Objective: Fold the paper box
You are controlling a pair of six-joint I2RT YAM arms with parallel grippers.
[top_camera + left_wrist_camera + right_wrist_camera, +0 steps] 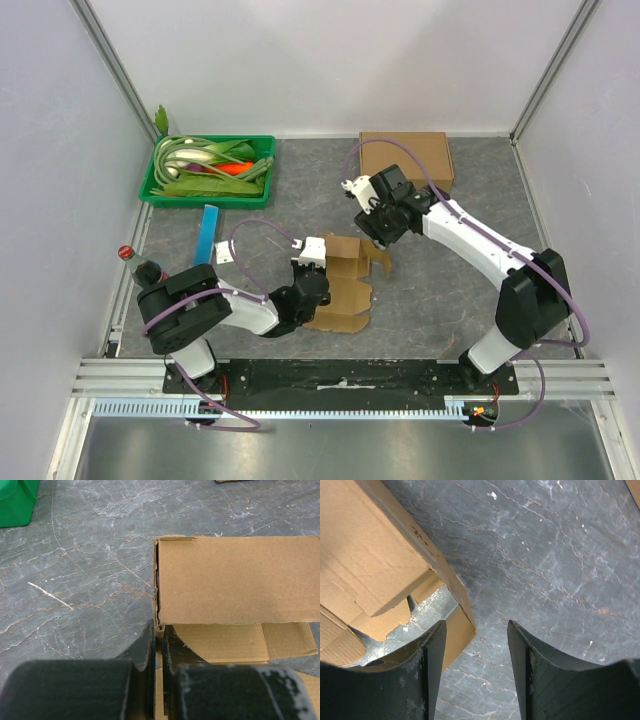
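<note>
The box [345,285] lies mid-frame on the surface [450,300], long axis running top to bottom. The left hand [308,272] is narrow, pinching the box's left wall. The right hand [380,238] hangs wide and empty at the upper-right corner, with the box just lower left of it.

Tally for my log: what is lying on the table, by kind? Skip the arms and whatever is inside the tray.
Cardboard boxes: 2 (paper box mid-table, closed box at the back)
Green tray: 1
Blue strip: 1
Small red-topped item at the left edge, too small to identify: 1
Total: 5
</note>
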